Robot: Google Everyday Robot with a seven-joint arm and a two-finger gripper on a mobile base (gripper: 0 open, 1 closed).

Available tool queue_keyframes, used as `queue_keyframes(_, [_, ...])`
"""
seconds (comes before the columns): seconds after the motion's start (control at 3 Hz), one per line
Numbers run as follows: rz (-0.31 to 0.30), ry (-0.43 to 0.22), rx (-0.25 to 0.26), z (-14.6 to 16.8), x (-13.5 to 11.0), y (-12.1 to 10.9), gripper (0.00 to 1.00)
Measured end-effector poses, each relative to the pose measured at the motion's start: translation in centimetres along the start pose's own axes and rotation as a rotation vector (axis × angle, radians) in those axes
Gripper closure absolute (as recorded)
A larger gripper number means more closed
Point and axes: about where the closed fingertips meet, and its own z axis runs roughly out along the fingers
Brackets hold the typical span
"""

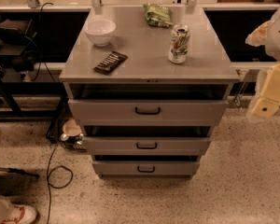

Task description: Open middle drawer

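Grey metal middle drawer [146,145] sits second of three in the grey cabinet, front slightly ajar with a dark gap above it; likely rigid sheet metal on slides, moderate weight, should pull straight with little resistance. Only sensible grasp is its small black bar handle [146,145], centre of the front; thin, hard, probably slick, so hook or pinch across the bar and pull level. Wider top drawer [147,110] just above, narrower bottom drawer [146,168] just below; similar handles, easy to mistake. Cream-coloured gripper [266,104] hangs at the right edge, well apart from the handle, holding nothing visible; fully open.
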Motion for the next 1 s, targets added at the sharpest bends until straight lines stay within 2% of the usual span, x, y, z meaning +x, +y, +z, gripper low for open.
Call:
queue_keyframes(0.33, [-0.001, -0.002, 0.004, 0.0, 0.0, 0.0, 0.0])
queue_keyframes(1.0, [0.007, -0.087, 0.003, 5.4, -0.1, 2.5, 0.0])
